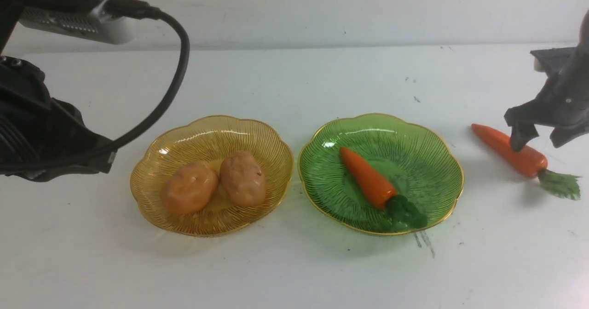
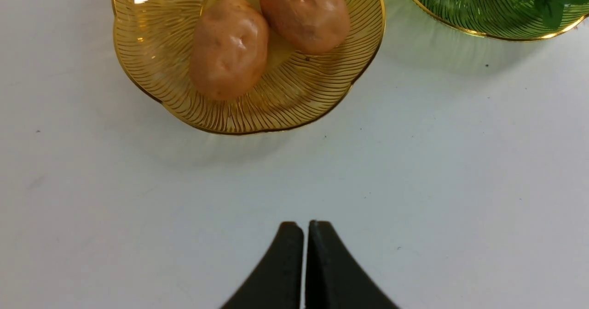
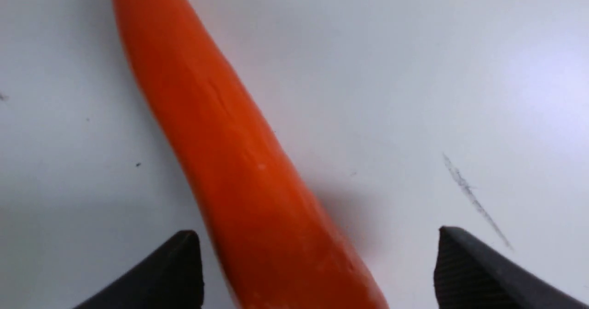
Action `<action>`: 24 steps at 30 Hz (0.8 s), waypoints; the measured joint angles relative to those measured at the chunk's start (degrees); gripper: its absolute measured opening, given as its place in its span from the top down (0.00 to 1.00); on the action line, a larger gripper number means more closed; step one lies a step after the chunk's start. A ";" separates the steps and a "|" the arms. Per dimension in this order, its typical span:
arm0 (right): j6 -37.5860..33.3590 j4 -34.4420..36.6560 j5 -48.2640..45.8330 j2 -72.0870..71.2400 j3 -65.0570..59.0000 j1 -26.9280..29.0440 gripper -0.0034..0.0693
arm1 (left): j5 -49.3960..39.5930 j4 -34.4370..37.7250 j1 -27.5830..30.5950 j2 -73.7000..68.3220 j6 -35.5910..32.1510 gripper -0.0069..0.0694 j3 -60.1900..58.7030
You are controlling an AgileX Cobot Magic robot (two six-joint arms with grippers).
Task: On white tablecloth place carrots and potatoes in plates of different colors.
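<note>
Two tan potatoes (image 1: 215, 185) (image 2: 271, 37) lie side by side in the amber plate (image 1: 152, 159) (image 2: 138, 56) on the white tablecloth (image 1: 294, 267). One orange carrot (image 1: 368, 178) with dark green leaves lies in the green plate (image 1: 432, 162) (image 2: 460, 10). A second carrot (image 1: 497, 145) (image 3: 221, 162) lies on the cloth at the right. My right gripper (image 1: 536, 141) (image 3: 317, 254) stands open straddling it, one finger on each side, with a clear gap to the far finger. My left gripper (image 2: 306, 228) is shut and empty, over bare cloth nearer me than the amber plate.
The left arm's body and its black cable (image 1: 170, 83) hang at the left, above and beside the amber plate. Dark scuff marks (image 1: 425, 242) (image 3: 474, 198) streak the cloth. A pale wall (image 1: 322, 10) closes the table's far edge.
</note>
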State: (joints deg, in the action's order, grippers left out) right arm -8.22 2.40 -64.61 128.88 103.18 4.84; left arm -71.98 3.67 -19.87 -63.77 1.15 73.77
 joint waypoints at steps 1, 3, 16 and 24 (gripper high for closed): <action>-0.38 0.96 -0.18 0.80 0.00 0.00 0.10 | 0.00 0.00 0.00 0.00 0.00 0.91 0.00; -0.57 1.97 -0.62 1.57 0.00 0.00 0.17 | 0.00 0.00 0.00 0.00 0.00 0.91 0.00; 3.94 17.89 -5.71 -8.69 6.81 -3.54 0.48 | 0.00 0.00 0.00 0.00 0.00 0.91 0.00; 3.96 10.26 -6.26 -5.08 6.86 -19.18 0.41 | 0.00 0.00 0.00 0.00 0.00 0.91 0.00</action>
State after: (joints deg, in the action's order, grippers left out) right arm -4.26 12.66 -70.87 123.80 110.04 -14.35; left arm -71.98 3.67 -19.87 -63.77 1.15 73.77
